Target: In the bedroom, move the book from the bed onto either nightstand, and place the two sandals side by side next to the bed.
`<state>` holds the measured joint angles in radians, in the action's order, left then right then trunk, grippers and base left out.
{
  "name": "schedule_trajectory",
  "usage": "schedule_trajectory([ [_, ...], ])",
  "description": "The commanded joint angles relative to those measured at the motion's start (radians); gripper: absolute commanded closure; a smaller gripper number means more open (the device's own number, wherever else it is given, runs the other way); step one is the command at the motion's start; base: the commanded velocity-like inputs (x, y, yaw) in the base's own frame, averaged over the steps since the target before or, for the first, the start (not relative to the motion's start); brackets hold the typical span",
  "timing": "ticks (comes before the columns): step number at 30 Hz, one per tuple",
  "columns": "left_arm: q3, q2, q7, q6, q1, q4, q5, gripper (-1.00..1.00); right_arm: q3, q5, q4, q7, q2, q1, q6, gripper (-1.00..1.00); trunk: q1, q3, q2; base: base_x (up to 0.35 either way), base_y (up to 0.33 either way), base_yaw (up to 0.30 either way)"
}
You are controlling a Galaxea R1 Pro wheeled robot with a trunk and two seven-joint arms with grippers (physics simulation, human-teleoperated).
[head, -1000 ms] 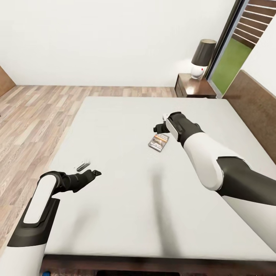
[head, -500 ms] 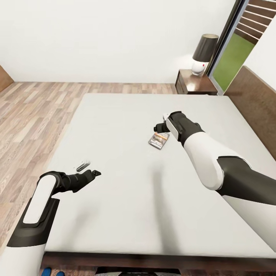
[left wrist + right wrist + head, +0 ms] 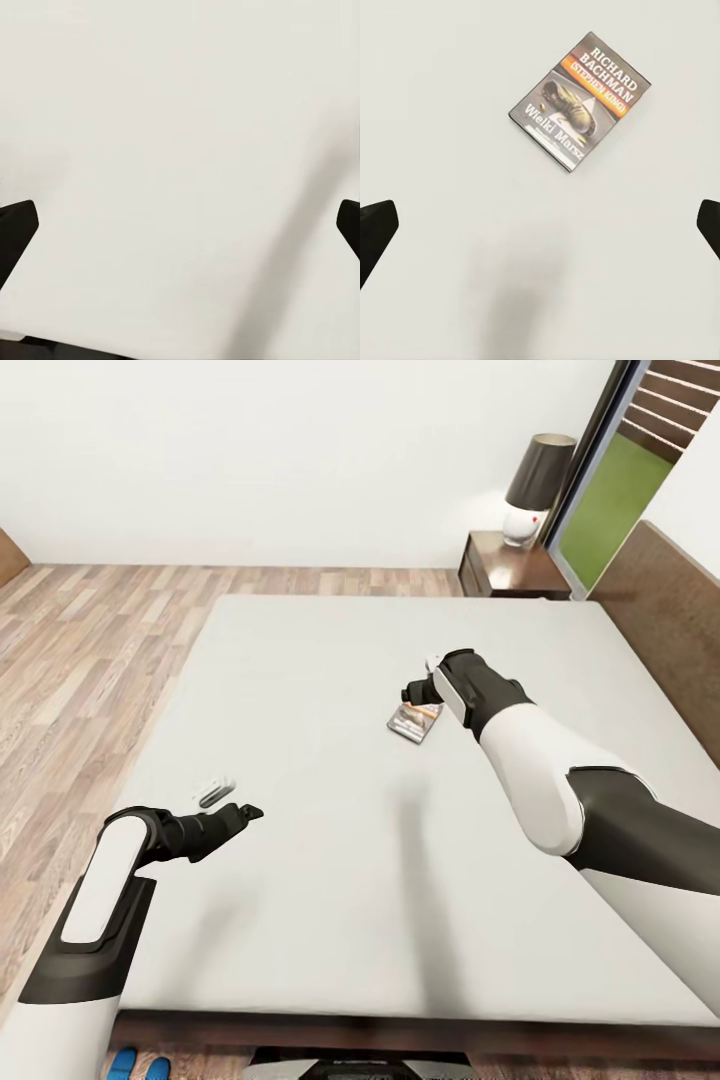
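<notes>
Book [image 3: 414, 721] lies flat mid-bed [image 3: 300, 690], just beside the right gripper [image 3: 413, 693]; the far-right nightstand [image 3: 510, 565] awaits, and blue sandals [image 3: 138, 1066] peek at the near left. The left gripper [image 3: 246, 812] hovers empty, fingers spread wide over matte mattress. Right wrist view: glossy thin paperback [image 3: 580, 100], untouched, between parted fingertips [image 3: 376, 225].

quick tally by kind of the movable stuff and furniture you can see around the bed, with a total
book: 1, lying flat on the bed
blue sandals: 2, on the floor at the foot of the bed
bed: 1
nightstand: 1, near the headboard
lamp: 1, on the nightstand
total: 6
</notes>
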<state>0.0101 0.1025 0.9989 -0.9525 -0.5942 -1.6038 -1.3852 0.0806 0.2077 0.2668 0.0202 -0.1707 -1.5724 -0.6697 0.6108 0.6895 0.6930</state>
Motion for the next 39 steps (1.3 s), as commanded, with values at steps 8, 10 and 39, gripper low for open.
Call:
schedule_trajectory([
  [8, 0.001, 0.004, 0.009, -0.002, 0.0, -0.001, -0.008, -1.0, 0.008, 0.007, 0.029, 0.001, 0.0, -0.004, -0.01, -1.0, 0.0, 0.013, 0.001, 0.0, 0.0, 0.0],
  [10, 0.002, 0.005, 0.009, -0.002, 0.0, -0.001, -0.008, -1.0, 0.008, 0.007, 0.035, 0.002, 0.004, -0.006, -0.012, -1.0, 0.0, 0.017, 0.001, 0.0, 0.0, 0.0],
  [39, -0.001, 0.009, 0.007, -0.001, 0.001, 0.001, -0.01, -1.0, 0.008, 0.001, 0.091, 0.003, 0.015, -0.032, -0.006, -1.0, 0.0, 0.054, 0.001, 0.0, 0.0, -0.039],
])
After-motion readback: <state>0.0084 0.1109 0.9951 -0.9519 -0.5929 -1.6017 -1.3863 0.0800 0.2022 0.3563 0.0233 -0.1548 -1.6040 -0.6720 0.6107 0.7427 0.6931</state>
